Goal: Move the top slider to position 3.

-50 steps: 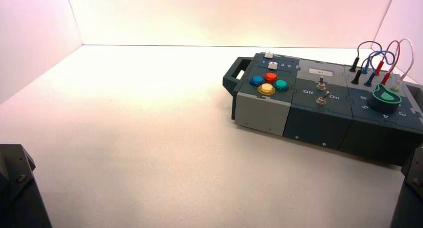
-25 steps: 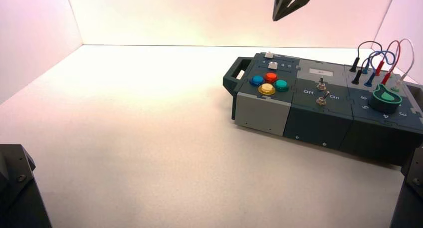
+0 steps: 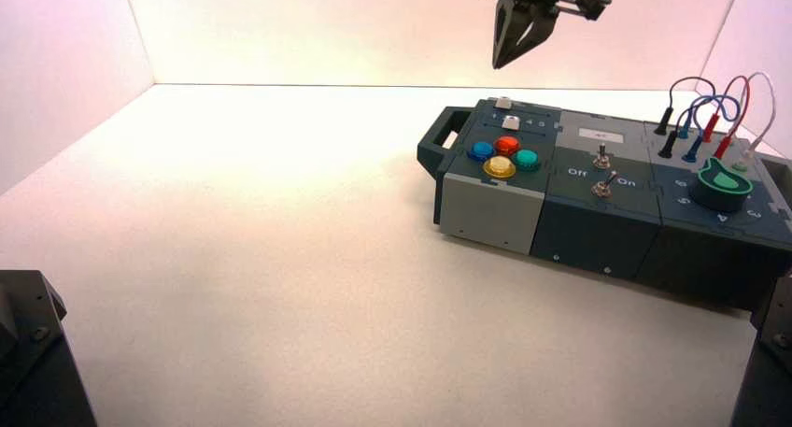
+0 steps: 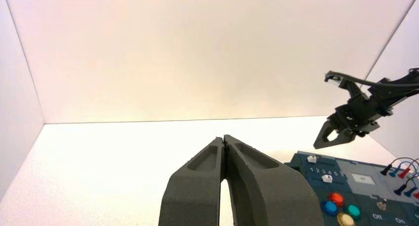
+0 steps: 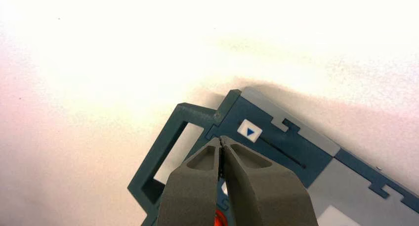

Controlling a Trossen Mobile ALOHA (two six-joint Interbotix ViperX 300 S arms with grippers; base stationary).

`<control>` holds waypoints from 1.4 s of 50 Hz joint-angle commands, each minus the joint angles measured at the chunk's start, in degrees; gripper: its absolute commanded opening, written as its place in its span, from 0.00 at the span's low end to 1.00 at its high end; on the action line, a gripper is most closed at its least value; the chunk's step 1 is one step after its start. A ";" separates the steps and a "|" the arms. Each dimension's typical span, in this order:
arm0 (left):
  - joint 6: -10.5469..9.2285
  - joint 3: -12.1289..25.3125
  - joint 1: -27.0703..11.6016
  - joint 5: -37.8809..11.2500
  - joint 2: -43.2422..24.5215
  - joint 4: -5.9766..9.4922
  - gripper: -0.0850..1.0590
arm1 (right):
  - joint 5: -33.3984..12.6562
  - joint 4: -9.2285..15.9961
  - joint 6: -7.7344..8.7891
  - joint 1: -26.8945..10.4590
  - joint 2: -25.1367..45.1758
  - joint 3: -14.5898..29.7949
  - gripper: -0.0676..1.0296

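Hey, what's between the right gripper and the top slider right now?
Nothing: in the high view, the shut right gripper hangs above the top slider with only open air between.

The box (image 3: 598,231) has white words "Off" (image 3: 577,172) and "On" (image 3: 626,181), one on each side of a small metal switch (image 3: 603,186). The left wrist view shows a row of numbers "1 2 3 4 5" (image 4: 323,172) beside a white slider knob (image 4: 326,178). The top slider (image 5: 249,132) has a little blue triangle on it.

Both grippers are dark grey, matte plastic. The right gripper (image 3: 502,58) has two long fingers tapering to a point, mounted under a black, blocky bracket; in the left wrist view a thin black cable arcs over its wrist. The left gripper (image 4: 225,143) shows broad grey fingers (image 4: 197,191), each with a shallow recessed pocket along its length.
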State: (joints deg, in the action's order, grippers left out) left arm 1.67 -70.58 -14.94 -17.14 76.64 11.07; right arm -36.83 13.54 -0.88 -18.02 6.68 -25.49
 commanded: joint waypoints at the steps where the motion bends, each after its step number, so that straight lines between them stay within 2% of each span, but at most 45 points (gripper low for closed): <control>1: -0.18 1.67 -0.35 0.26 -0.97 0.09 0.05 | 0.44 0.26 0.09 -0.35 0.35 2.20 0.04; 21: -0.18 1.67 -0.35 0.26 -0.88 0.09 0.05 | 0.88 0.26 0.09 -0.26 4.22 2.90 0.04; 70: -0.18 1.76 -0.35 0.26 -0.53 0.09 0.05 | 1.32 0.18 -0.35 0.00 7.65 4.39 0.04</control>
State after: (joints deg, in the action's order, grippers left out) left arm 1.58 -70.58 -14.94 -17.23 76.64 11.07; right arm -35.77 13.54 -1.14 -18.02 15.38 -22.50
